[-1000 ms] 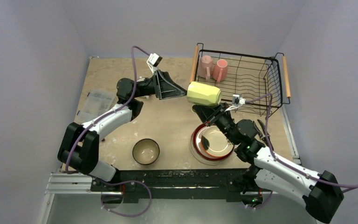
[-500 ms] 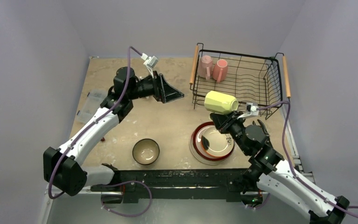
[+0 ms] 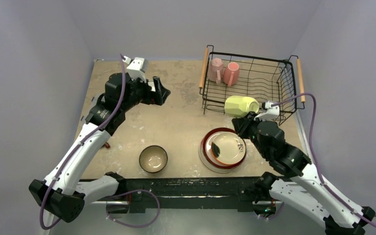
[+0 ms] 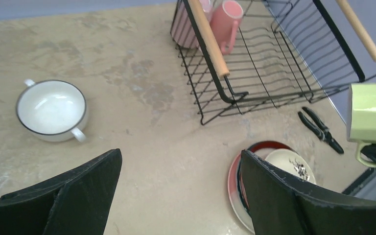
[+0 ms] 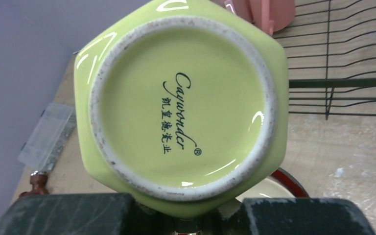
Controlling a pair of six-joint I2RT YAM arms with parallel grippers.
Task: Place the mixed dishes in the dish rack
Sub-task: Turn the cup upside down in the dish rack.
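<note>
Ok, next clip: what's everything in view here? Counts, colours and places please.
dish rack: one, black wire, wooden handles, far right of table
pale pink mug: one, rack's far-left corner
salmon mug: one, beside the pale pink one
yellow-green mug: one, held at the rack's near edge
white two-handled bowl: one, dark rim, on table left of rack
dark brown bowl: one, cream inside, near middle
plates: one stack, red-rimmed cream on top, in front of rack
pliers: one, black, by rack's near corner
clear box: one, left table edge
table: one, tan
left gripper: open, empty
right gripper: shut on the yellow-green mug
</note>
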